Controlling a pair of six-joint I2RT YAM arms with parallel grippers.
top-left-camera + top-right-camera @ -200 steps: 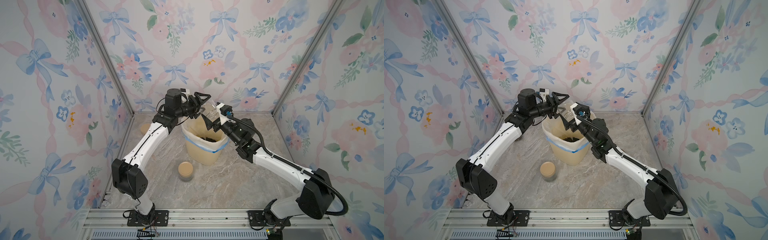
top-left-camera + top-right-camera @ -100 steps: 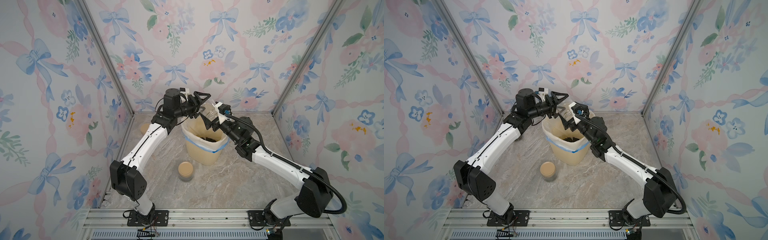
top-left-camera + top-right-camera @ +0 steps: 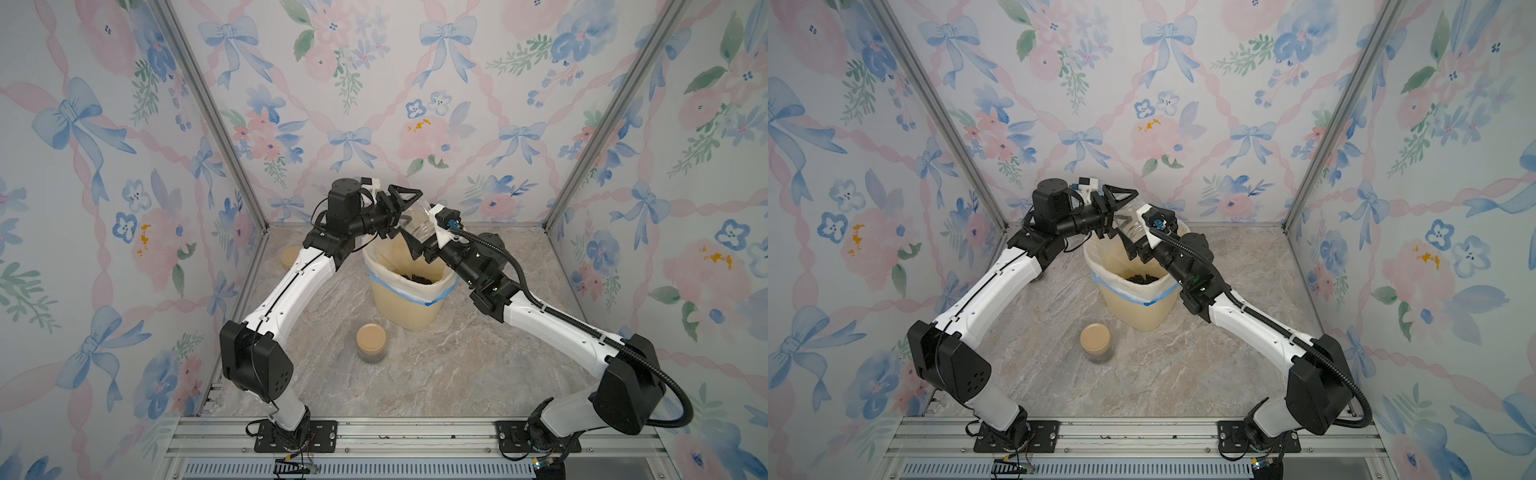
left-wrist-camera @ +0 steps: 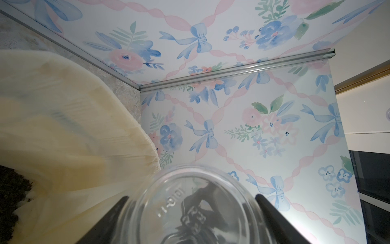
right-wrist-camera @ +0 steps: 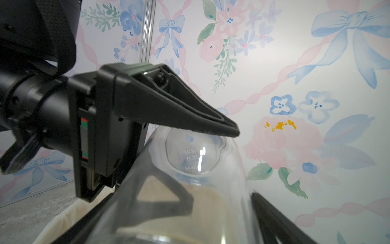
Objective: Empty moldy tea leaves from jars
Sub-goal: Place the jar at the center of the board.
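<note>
1. One tan round top sits farthest left, near the back corner behind my left arm. Whether it is a loose lid or a jar with its lid on, I cannot tell.
2. One lidded jar stands upright on the marble floor just in front of the bin, tan lid on and apart from both arms. I judge it is parked there to wait its turn. I cannot make out what is inside it.
3. My left gripper is clamped across the base end of the open jar, one jaw on each side of the glass. Holding it by the bottom leaves the mouth free.
4. That open jar is held nearly level over the bin, with its base toward my left gripper and its mouth toward my right, so anything loose falls inside. The glass looks clear in both wrist views, so I judge it emptied.
5. The cream ribbed bin, with a white liner, stands directly below. The moldy tea leaves lie in a dark heap at its bottom.
6. My right gripper has its jaws spread wide around the jar's body, nearer the mouth. Whether they press the glass or only bracket it, I cannot tell. I would guess they are there to steady the jar or pass it over.
</note>
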